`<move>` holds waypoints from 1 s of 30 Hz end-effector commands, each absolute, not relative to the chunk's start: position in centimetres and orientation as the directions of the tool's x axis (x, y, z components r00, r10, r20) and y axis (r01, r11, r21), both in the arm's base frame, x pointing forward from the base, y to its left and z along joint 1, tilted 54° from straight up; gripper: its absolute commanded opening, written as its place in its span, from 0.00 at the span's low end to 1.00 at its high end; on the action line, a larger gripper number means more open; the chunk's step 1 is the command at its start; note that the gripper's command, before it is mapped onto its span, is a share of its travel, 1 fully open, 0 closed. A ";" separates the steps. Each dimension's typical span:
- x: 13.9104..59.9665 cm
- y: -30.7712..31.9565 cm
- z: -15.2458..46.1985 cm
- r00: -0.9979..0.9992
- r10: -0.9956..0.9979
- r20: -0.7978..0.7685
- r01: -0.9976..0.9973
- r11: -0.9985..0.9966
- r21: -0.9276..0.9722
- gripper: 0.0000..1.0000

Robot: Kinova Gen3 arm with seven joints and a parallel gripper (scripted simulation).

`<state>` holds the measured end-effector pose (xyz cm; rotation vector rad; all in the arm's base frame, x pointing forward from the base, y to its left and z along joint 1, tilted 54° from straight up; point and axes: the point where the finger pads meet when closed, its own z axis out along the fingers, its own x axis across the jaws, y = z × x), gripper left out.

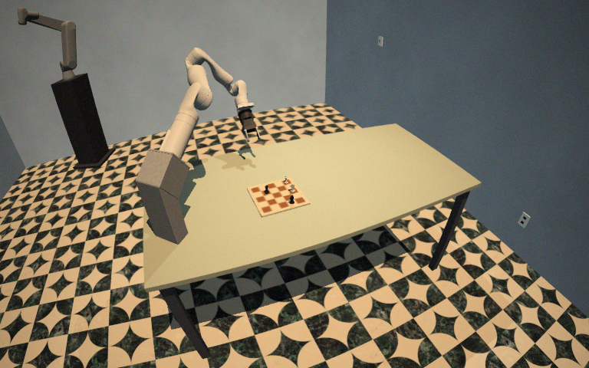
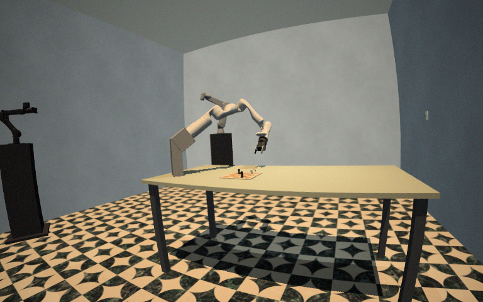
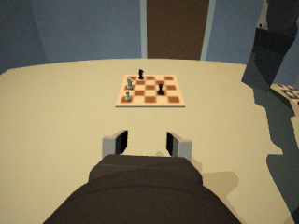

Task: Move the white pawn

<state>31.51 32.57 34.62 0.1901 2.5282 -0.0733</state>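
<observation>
A small chessboard lies in the middle of the beige table. Two white pieces stand on it: a smaller one that looks like the pawn, and a chunkier one. Two black pieces also stand upright. The pieces are too small to name for sure. My gripper is open and empty. It hangs high over the table's far edge, well short of the board.
My arm's base block stands on the table's left end. A second arm on a dark pedestal stands on the floor away from the table. Another dark pedestal stands behind the table.
</observation>
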 end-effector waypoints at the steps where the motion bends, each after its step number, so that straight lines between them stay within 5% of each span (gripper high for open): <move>1: 31.4 32.5 34.7 -0.812 0.120 -0.571 0.153 0.988 -0.009 1.00; 30: 27.8 26.1 39.7 -0.814 0.137 -0.565 0.165 0.986 0.000 1.00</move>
